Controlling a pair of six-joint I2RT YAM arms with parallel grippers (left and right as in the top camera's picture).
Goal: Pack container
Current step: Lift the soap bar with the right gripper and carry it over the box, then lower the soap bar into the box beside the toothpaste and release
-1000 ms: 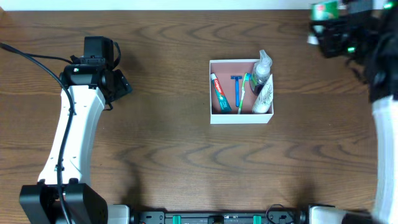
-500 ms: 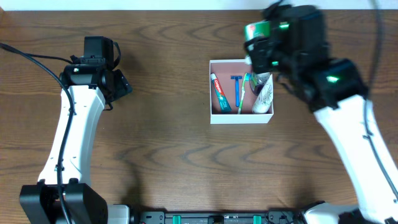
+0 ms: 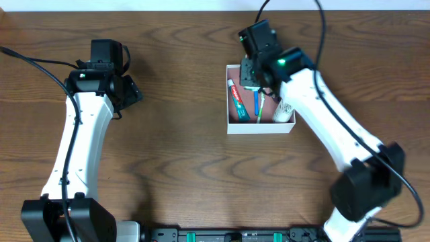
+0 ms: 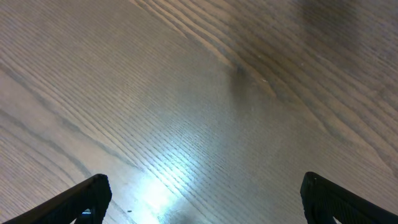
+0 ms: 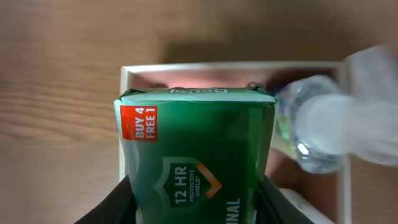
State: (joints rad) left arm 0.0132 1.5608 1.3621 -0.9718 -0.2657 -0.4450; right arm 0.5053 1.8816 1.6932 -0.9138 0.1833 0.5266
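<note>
- The square, shallow, white-walled container with a dusty pink interior sits on the dark wood-grain table, right of centre and nearer the far edge than the near one.
- Inside it lie a red, white and green toothpaste tube, a blue razor, a green-handled toothbrush, and, against the right wall, a white tube partly hidden under the arm.
- The right claw hangs over the container's far-left corner, partly closed on a green cardboard soap box with a red "buy 4 free 1" patch; its dark fingers press the box's two sides.
- In the right wrist view, the box is over the container's inside, with a clear plastic bottle just beside it on the right.
- The left claw stands fully spread over bare wood near the table's left part, holding nothing.
- The step in hand appears to be carrying the soap box in for placement.
- The next move probably calls for lowering the box into free floor, clear of the bottle and toothpaste tube, before the claw lets go.
</note>
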